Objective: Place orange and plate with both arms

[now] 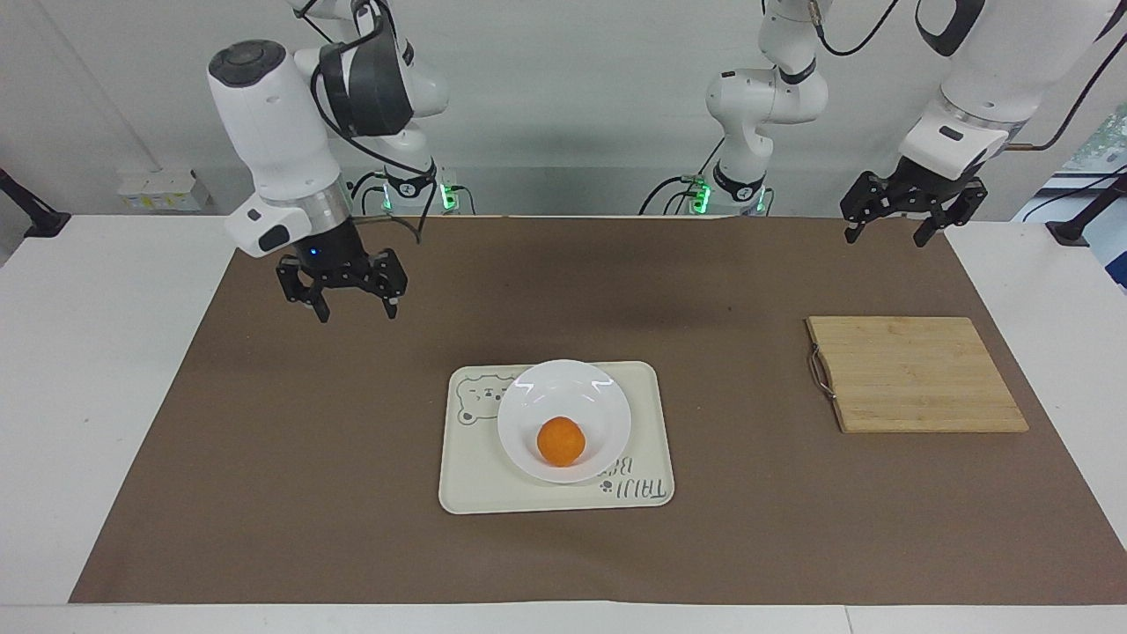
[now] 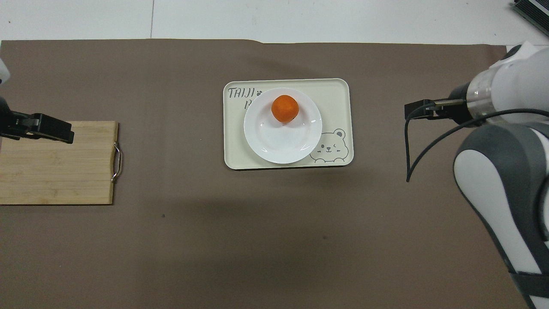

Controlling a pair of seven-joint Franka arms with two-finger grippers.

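Right gripper (image 1: 356, 299): upper left of the facing view, raised, pointing down, fingers apart, empty.
Left gripper (image 1: 898, 224): upper right of the facing view, raised, fingers apart, empty.
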